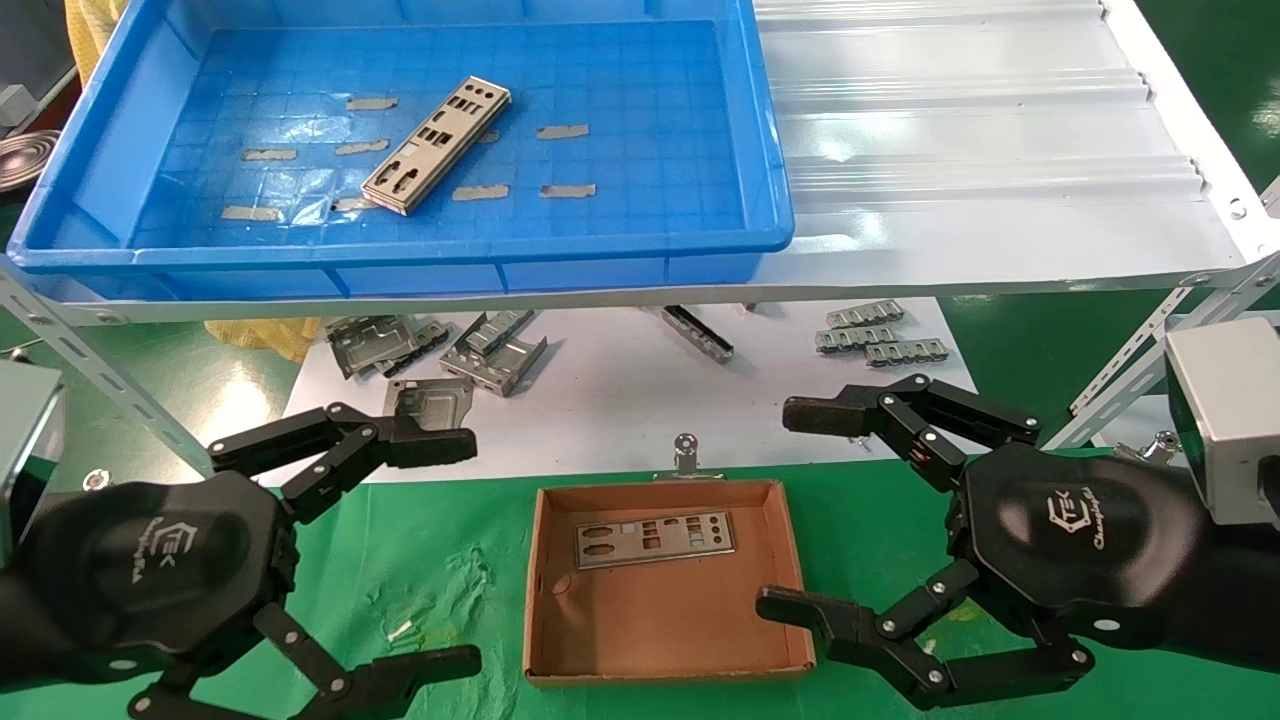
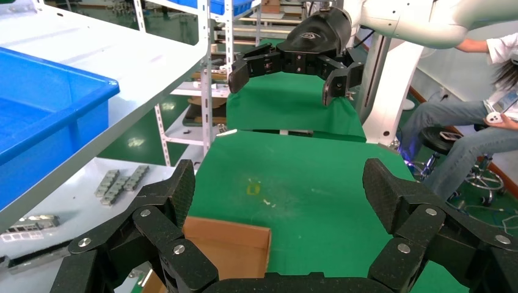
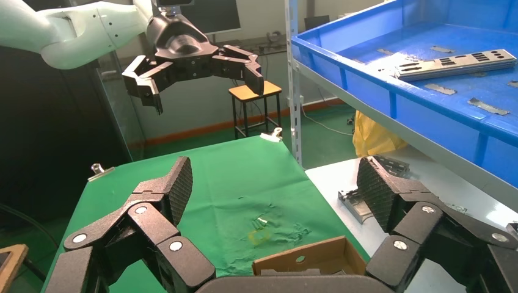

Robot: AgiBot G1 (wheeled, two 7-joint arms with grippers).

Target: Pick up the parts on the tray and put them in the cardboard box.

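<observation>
A: What's biggest up top?
B: The white ribbed panel (image 1: 980,150), and on it the tray (image 1: 100,150), holding a stack of parts (image 1: 436,143) lying at an angle among grey tape strips (image 1: 563,131).

A: And lower down?
B: A green surface (image 1: 430,560) carrying the cardboard box (image 1: 655,625). One plate (image 1: 654,539) lies flat inside, near its far wall. Behind it a white sheet (image 1: 620,400) holds grey brackets (image 1: 492,350) and small connector strips (image 1: 880,338).

A: The arms?
B: The left gripper (image 1: 440,550) hangs left of the box, the right gripper (image 1: 800,505) to its right, fingers of both spread wide, nothing held.

A: Do the wrist cameras add anything?
B: The right wrist view shows the stack from the side, several plates thick. The left wrist view shows only a corner of the box, none of its contents, plus a seated person (image 2: 482,131) that the head view misses.
</observation>
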